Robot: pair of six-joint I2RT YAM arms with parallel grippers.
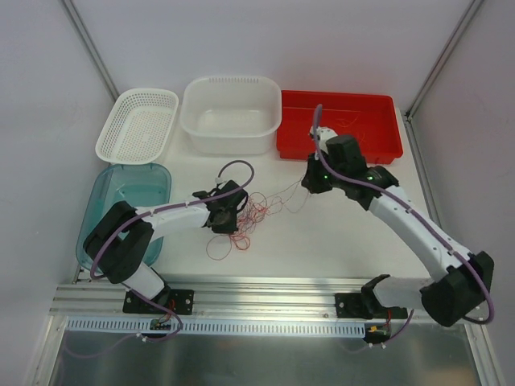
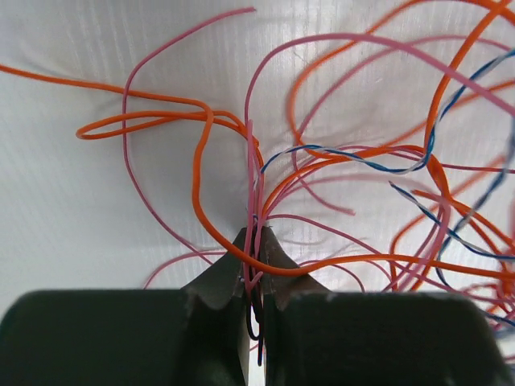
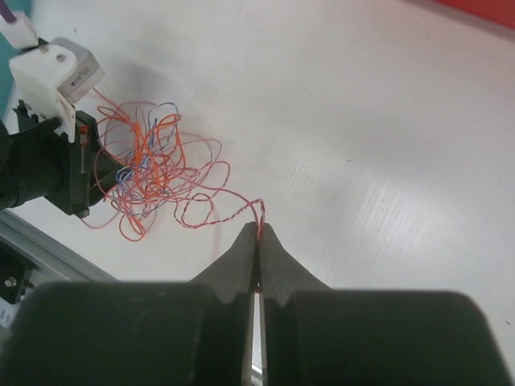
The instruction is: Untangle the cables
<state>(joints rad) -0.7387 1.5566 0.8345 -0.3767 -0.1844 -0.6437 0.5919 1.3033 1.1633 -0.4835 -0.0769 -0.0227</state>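
Orange thread-thin cables [image 3: 149, 165] near the red bin [image 1: 291, 146] are limp and snag-prone; left gripper [image 2: 253, 241] and right gripper [image 3: 258, 235] each pinch outer strands.

Looked like a robotics lab, a closed test cell. Was walled with plain white panels [image 1: 265, 32] held in bare metal struts [image 1: 91, 48]. Had two white-and-black robot arms [image 1: 173, 215] bolted to a slotted aluminium rail [image 1: 265, 293] along a white surface [image 1: 322, 241]. Carried only a white perforated plastic basket [image 1: 137, 125], a white plastic tub [image 1: 229, 141], a red plastic tray [image 1: 338, 149], a translucent teal plastic bin [image 1: 129, 189] and a tangle of thin orange and pink cables [image 1: 241, 221].
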